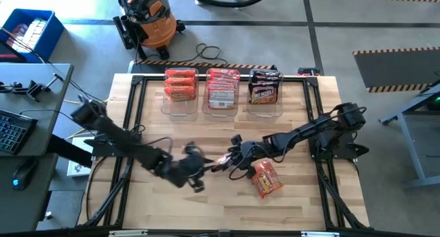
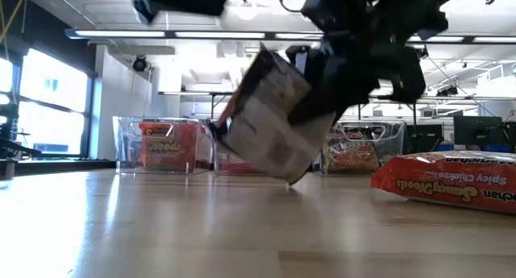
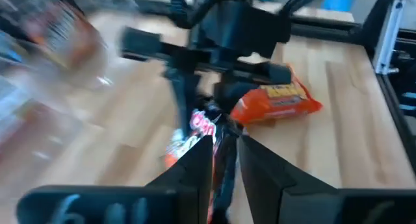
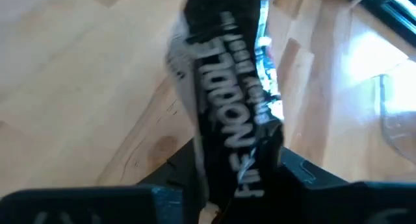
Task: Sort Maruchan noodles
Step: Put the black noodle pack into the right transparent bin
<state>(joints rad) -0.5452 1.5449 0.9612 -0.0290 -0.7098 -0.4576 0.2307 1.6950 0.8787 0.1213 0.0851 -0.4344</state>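
Passing a dark noodle packet point(image 4: 227, 107) between arms above the desk point(image 1: 206, 209), we see only one pincer on it: the right pincer point(image 4: 237, 169) grips one end, and the left pincer point(image 3: 224, 152) is clear of the packet. If one lets go before the other holds firmly, we judge the crinkly packet could slip and drop. An orange packet point(image 1: 267, 178) lies just beside them; the bins point(image 1: 221, 103) stand well apart.
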